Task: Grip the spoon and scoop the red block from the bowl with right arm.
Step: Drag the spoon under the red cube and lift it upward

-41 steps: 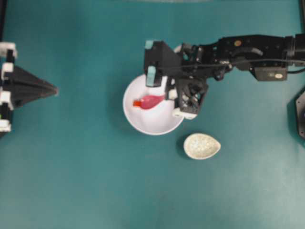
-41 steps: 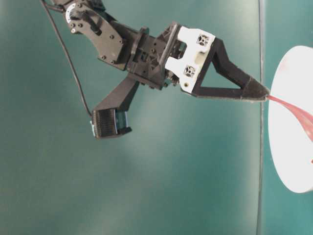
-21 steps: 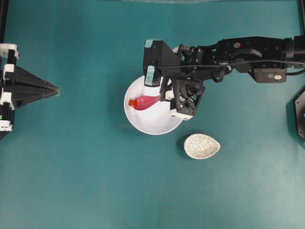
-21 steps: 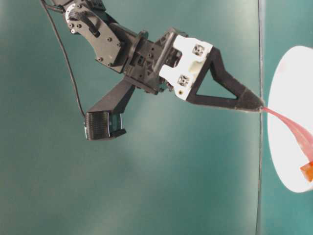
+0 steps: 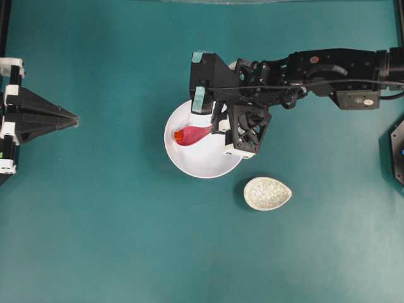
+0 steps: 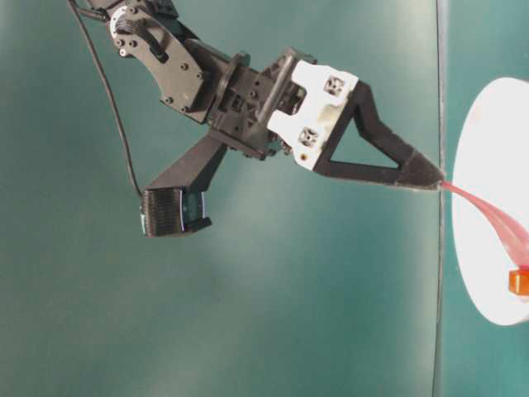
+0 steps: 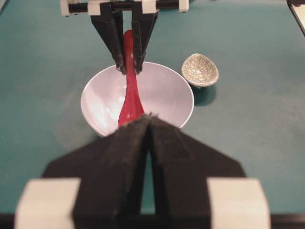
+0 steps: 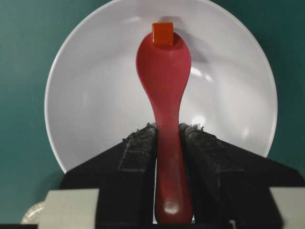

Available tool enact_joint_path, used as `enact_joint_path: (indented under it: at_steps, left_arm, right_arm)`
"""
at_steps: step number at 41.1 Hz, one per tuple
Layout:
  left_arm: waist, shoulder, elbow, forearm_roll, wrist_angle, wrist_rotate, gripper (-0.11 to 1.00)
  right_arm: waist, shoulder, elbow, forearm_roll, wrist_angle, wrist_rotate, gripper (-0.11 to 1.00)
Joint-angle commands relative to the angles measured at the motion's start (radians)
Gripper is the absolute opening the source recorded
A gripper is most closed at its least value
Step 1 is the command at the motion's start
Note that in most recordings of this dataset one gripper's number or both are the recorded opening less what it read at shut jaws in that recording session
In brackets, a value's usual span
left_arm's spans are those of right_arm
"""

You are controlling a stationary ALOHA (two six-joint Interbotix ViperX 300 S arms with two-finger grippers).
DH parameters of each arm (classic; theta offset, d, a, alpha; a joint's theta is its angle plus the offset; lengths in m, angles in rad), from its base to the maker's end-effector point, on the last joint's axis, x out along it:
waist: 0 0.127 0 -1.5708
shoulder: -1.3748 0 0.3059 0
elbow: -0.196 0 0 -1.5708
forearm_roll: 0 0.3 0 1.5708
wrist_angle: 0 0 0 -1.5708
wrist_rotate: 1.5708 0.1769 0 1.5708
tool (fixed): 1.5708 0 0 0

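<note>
Since a second back: spoon shifted slightly left in the overhead view while the bowl [image 5: 203,140] stayed in place, and now sharp rather than blurred; red block [image 5: 178,135] now at the spoon's tip, nearer the bowl's left wall; nothing visibly moved over the last half second.

Counted: one spoon [image 5: 194,133], one red block, one white bowl, one speckled egg-shaped dish [image 5: 267,193], two arms, each with one end effector.

Right end effector [image 5: 218,126]: clamped narrow on the spoon's handle, fingers [image 8: 138,157] pressed against both sides of it, spoon pointing forward and down into the bowl. Seen from the right wrist: scoop lying along the bowl's middle, block touching the scoop's far tip, just outside the scoop rather than in it, close under the far wall. Seen from table level: handle running down from the fingertips over the bowl's rim, block [image 6: 518,281] low beside the spoon's end.

Left end effector [image 5: 74,118]: closed to a point with nothing between the fingers, at the left edge of the desk [image 5: 113,221], well apart from the bowl and aimed toward it.

Bowl contents: spoon's scoop and red block only. Egg-shaped dish: nothing visible inside, resting on the desk just below and right of the bowl, near but not touching.
</note>
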State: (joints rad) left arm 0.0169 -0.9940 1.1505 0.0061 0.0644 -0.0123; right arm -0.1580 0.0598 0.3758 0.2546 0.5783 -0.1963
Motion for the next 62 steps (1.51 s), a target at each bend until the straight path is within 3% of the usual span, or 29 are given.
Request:
enact_joint_path:
  at_steps: [1,14,38,52,62]
  left_arm:
    - [0.003,0.006,-0.012,0.002,-0.011,0.002,0.0]
    - [0.003,0.008,-0.012,0.002,-0.011,0.002,0.0]
    - [0.003,0.005,-0.012,0.002,-0.009,-0.003,0.0]
    - [0.003,0.0,-0.014,0.0,-0.005,-0.005,0.0]
    - [0.003,-0.002,-0.014,0.0,-0.005,-0.005,0.0]
  right_arm:
    - [0.003,-0.041,-0.006,0.005,-0.008,0.002,0.24]
    - [0.003,-0.074,0.04,0.006,-0.041,0.002,0.24]
    - [0.037,-0.232,0.298,0.018,-0.39,0.002,0.24]
    - [0.084,-0.253,0.448,0.126,-0.63,0.002,0.24]
    - [0.101,-0.253,0.522,0.155,-0.744,0.002,0.24]
